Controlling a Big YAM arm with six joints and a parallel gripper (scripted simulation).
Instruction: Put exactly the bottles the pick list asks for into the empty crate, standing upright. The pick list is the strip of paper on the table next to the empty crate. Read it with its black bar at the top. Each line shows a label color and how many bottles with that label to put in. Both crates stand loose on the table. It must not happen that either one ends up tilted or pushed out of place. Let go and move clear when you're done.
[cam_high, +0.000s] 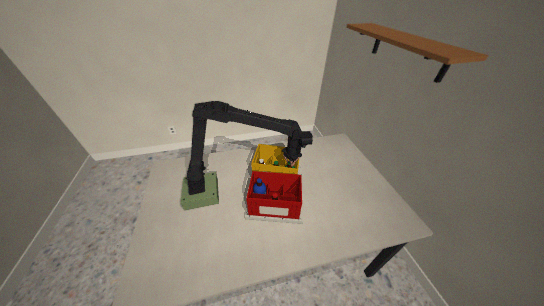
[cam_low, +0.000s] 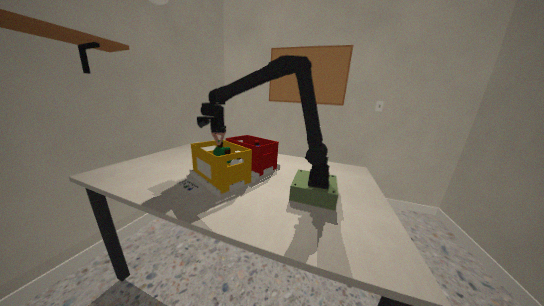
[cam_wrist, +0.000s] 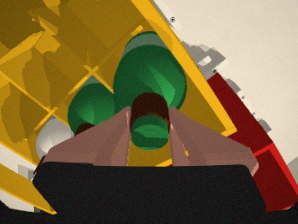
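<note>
My gripper (cam_high: 291, 159) (cam_low: 219, 142) (cam_wrist: 149, 113) is shut on the brown neck of a green bottle (cam_low: 220, 150) (cam_wrist: 150, 75), upright in a corner compartment of the yellow crate (cam_high: 275, 170) (cam_low: 232, 172) (cam_wrist: 219, 111). Whether its base touches the crate floor is hidden. A second green bottle (cam_wrist: 92, 107) and a white-topped bottle (cam_high: 261, 161) (cam_wrist: 52, 137) stand in the same crate. The red crate (cam_high: 253, 207) (cam_low: 262, 157) (cam_wrist: 245, 125) holds a blue bottle (cam_high: 259, 188) and a red-topped bottle (cam_high: 275, 196). The pick list (cam_low: 189, 185) lies beside the yellow crate; its marks are too small to read.
The crates stand close together on the table (cam_high: 350, 200) (cam_low: 135, 175). The arm's green base block (cam_high: 200, 199) (cam_low: 314, 192) is to one side of them. A wooden shelf (cam_high: 415, 42) (cam_low: 55, 31) is on the wall, high above the table.
</note>
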